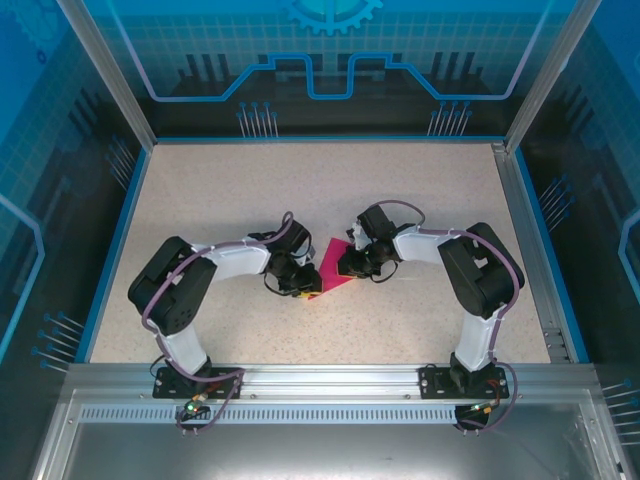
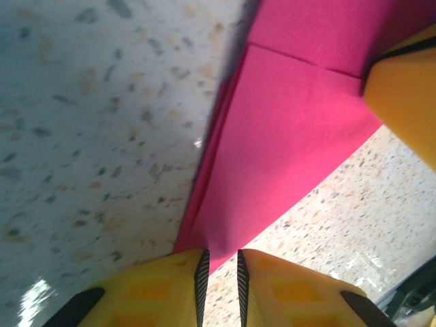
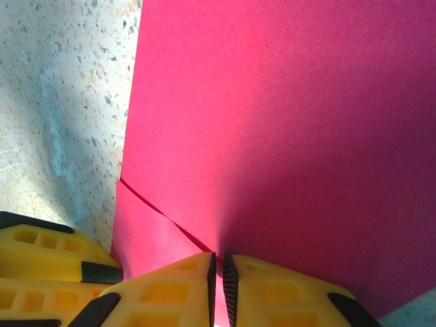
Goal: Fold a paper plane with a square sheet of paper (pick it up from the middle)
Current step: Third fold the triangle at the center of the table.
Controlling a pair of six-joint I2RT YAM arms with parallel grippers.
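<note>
The left gripper (image 2: 219,272) has its yellow fingers (image 2: 163,289) drawn almost together, with only a thin slit between the black pads. The lowest corner of the sheet of paper (image 2: 286,150) runs into that slit, but the fingers are only over the paper's tip, not pinching it. The right gripper (image 3: 218,279) is likewise closed, its pads pressing on top of the sheet where a fold line runs down into them. The sheet itself is magenta and already partly folded, with one flap lying over another. It sits between the two grippers near the middle of the speckled table (image 1: 250,190), the left gripper at its near-left corner and the right gripper at its right side. The likely trouble starts at the left grip: so little paper is caught there that a small pull away from the sheet could let the corner slip out. With both grippers pressing close together on thin paper, moving them in opposite directions could tear it or drag the crease crooked. The layered flap could also spring open if either gripper lifts. The two sets of fingers sit near enough across the sheet to knock each other. No brand, label or readable writing appears; beyond the sheet, the blue backdrop (image 1: 200,60) carries only a gear graphic (image 1: 333,12) and line patterns.
</note>
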